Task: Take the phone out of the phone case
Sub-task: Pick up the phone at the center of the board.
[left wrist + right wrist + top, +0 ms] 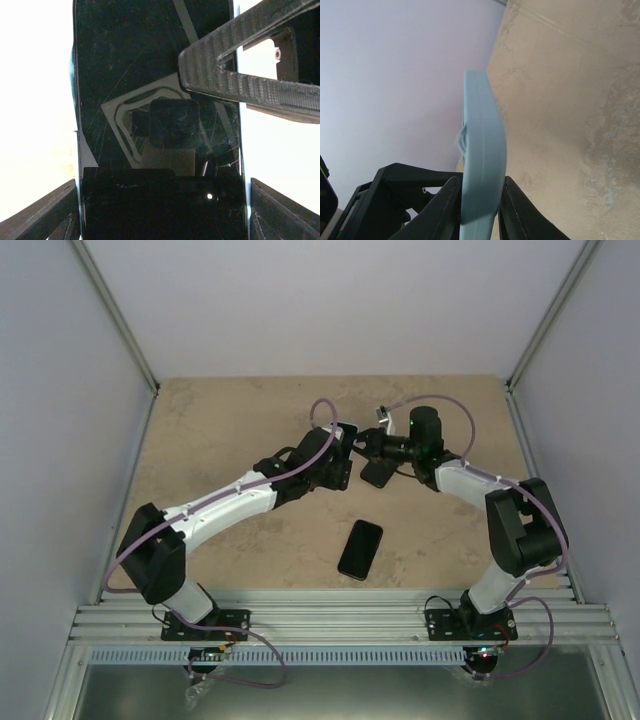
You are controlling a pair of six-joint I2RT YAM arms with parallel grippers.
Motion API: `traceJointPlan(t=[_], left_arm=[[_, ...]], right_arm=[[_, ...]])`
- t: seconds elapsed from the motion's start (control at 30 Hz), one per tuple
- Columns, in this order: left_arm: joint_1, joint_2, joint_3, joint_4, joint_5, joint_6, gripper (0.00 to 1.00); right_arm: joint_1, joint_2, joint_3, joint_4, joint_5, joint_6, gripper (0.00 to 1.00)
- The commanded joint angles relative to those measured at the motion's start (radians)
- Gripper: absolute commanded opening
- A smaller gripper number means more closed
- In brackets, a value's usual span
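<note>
Two arms (230, 498) (505, 505) aloft: left gripper (343, 452) tight around phone (150, 75), right gripper (477, 210) tight on case (482, 140).

- The phone (150, 75) sits in the phone case (480, 150), raised above the table (220, 430), just beyond its middle.
- In the top view, the left gripper (162, 215) straddles the phone from 8 o'clock.
- The right gripper (479, 205) meets it from 3 o'clock, with the case's edge between its fingers.
- A second phone (360, 550) lies flat on the table at 6 o'clock from both grippers, apart from them.
</note>
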Motion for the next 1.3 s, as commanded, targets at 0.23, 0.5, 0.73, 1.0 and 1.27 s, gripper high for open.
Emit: traceJointPlan(t=[0.23,0.5,0.73,1.0,1.27], left_arm=[[-0.019,-0.087,0.028,0.047,0.013,0.109,0.57],[0.027,-0.155,0.068,-0.067,0.292,0.245,0.99],[0.139,-0.261,0.072,-0.159,0.613,0.307,0.99],[0.242,-0.430,-0.035,-0.157,0.812,0.338,0.99],[0.252,-0.520,-0.136,-0.155,0.829,0.397,0.99]], right_arm=[[-0.002,-0.052,0.047,0.032,-0.033,0.048,0.01],[-0.044,-0.119,0.041,0.153,-0.143,0.041,0.01],[-0.074,-0.197,0.035,0.209,-0.211,0.000,0.01],[-0.101,-0.235,0.034,0.372,-0.314,0.109,0.00],[-0.095,-0.283,0.018,0.599,-0.374,0.236,0.01]])
